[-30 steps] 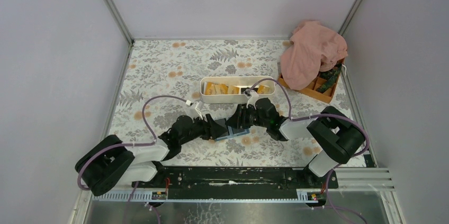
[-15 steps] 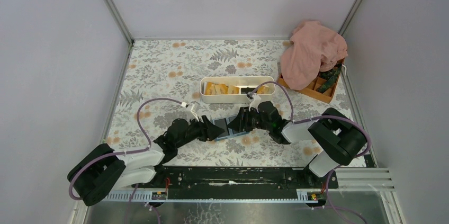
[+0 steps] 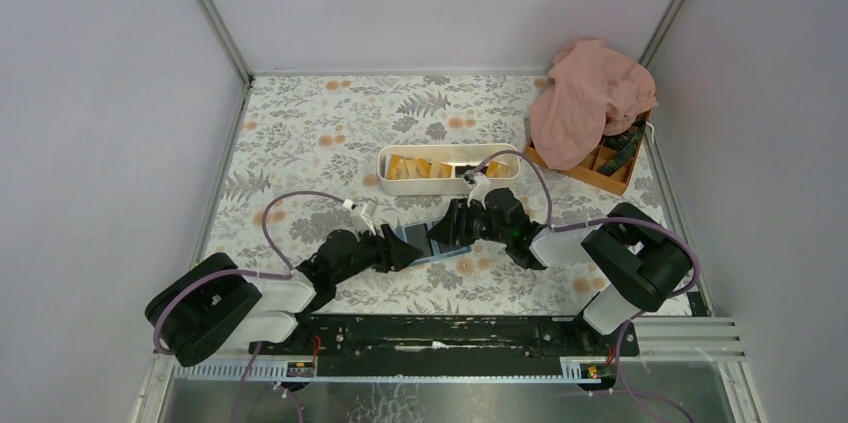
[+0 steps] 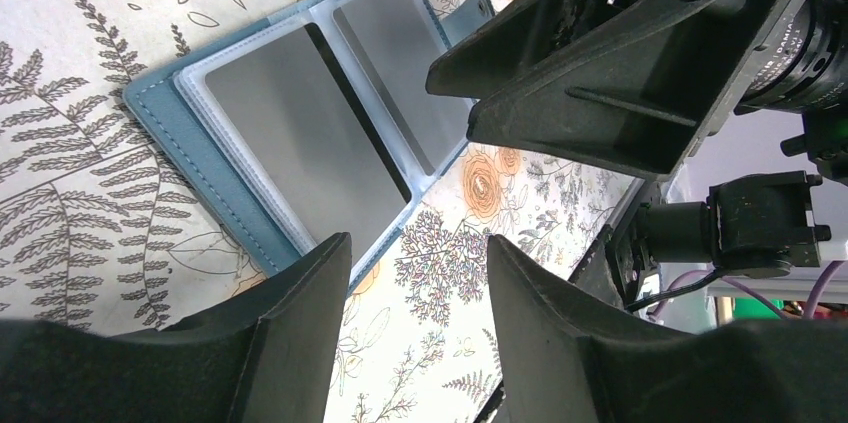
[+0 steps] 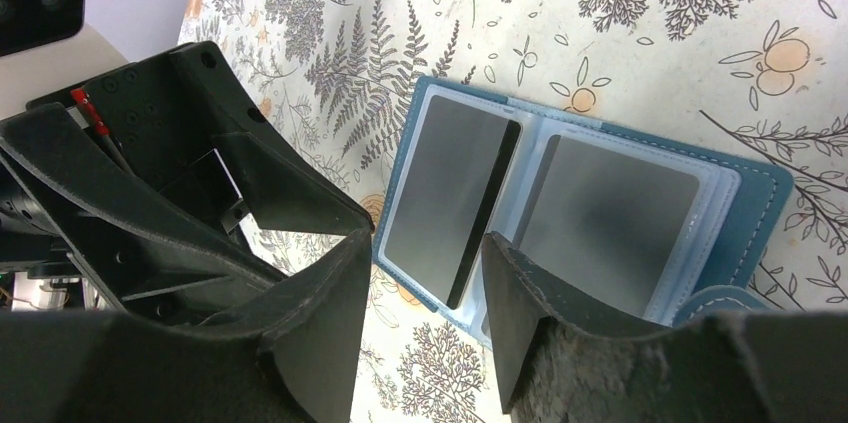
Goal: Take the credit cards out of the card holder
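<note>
Swinging the left arm's elbow out toward the lower left of the overhead view and back again over the last second, yet leaving the left gripper [image 3: 405,247] almost where it was, just left of the small flat blue rectangular folding card holder [image 3: 445,246]. Barely moving the right gripper [image 3: 452,228] either, poised at the holder's upper right. Judging from that: still lining up for a pick, not yet drawing anything out of the pockets.

Holding both sets of jaws partly open, gripping nothing, with only the patterned surface [image 4: 90,53] and the holder showing in the gaps in both wrist views. Hovering close over the holder; touching it or not, hard to tell.

Lying spread open and flat at the centre of the overhead view, between the two grippers. Showing stitched blue edging, a closing tab, and clear plastic sleeves over two pockets. Carrying small thin rectangular credit cards [image 5: 440,193] in those sleeves, looking grey and glossy under the plastic, one with a black stripe along its edge. Noting several orange-yellow cards [image 3: 410,167] already resting in the long white oblong tray [image 3: 440,187] just above the grippers, so seemingly partway through, with at least two cards left to pull.
</note>
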Motion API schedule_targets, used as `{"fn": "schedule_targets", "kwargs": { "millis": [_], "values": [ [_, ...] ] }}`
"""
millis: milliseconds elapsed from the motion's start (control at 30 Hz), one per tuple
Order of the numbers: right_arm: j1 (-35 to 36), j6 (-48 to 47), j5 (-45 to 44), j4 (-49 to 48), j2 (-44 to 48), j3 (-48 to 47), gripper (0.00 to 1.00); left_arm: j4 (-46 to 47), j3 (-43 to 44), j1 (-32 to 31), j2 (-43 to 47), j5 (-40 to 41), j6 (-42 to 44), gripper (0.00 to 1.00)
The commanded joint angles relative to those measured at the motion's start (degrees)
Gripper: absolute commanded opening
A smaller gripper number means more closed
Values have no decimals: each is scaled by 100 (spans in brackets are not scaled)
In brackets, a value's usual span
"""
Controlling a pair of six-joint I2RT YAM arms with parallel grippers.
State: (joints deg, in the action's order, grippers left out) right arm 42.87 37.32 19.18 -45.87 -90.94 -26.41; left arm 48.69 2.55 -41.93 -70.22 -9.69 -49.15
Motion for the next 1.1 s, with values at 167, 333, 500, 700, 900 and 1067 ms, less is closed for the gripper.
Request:
{"fn": "schedule_targets", "kwargs": {
  "millis": [167, 333, 500, 700, 900, 1067],
  "values": [
    [136, -49, 1, -168, -129, -220, 52, 842, -67, 23, -433, 34, -92, 59],
    [171, -41, 15, -185, -193, -249, 52, 902, -100, 27, -545, 85, -69, 60],
    [209, -15, 24, -195, -241, -302, 53, 1177, -70, 29, -839, 32, -100, 60],
    [219, -1, 25, -212, -256, -295, 53, 1525, -117, 26, -1140, -34, -192, 59],
    [226, 4, 46, -225, -227, -303, 53, 1424, -172, 23, -1054, 2, -184, 59],
    [230, 1, 53, -188, -214, -311, 53, 1202, -184, 26, -880, 46, -133, 59]
  ]
}}
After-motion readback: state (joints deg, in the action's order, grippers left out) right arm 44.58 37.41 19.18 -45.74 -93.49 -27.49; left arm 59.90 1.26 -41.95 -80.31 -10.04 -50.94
